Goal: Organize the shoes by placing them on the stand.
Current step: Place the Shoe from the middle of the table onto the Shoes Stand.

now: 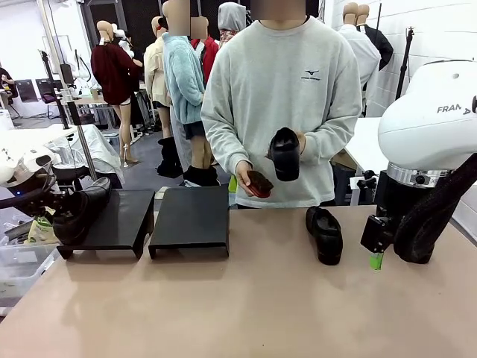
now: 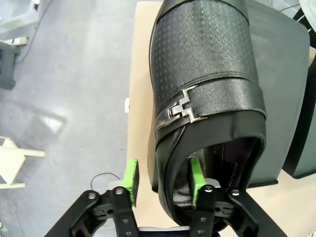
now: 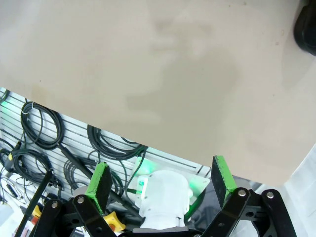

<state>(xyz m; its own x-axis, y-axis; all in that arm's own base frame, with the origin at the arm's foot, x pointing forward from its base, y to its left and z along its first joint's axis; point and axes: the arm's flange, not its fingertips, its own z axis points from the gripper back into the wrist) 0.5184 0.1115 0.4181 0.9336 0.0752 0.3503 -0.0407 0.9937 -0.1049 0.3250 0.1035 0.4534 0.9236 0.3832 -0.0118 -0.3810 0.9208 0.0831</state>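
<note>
Black glossy leather marks the buckled shoe (image 1: 78, 212) lying along the outer left side of the left stand (image 1: 123, 216), its heel end reaching past the stand's edge. The left gripper (image 2: 163, 170) straddles that shoe's heel collar. One of its fingers (image 2: 131, 177) is outside and clear of the leather and the other is inside the opening, so they stand parted and clamp nothing. Just right of the left stand sits a second stand (image 1: 192, 216). Farther right and beyond it, the person holds a second shoe (image 1: 285, 153) in one hand (image 1: 301, 142) and a reddish-brown object (image 1: 258, 183) in the other hand (image 1: 244, 173). Well right of the left stand, a third shoe (image 1: 325, 235) lies on the counter (image 1: 238, 306). Farthest from that stand, the right gripper (image 1: 376, 259) hangs low over the counter, fingers spread wide with nothing between them.
</note>
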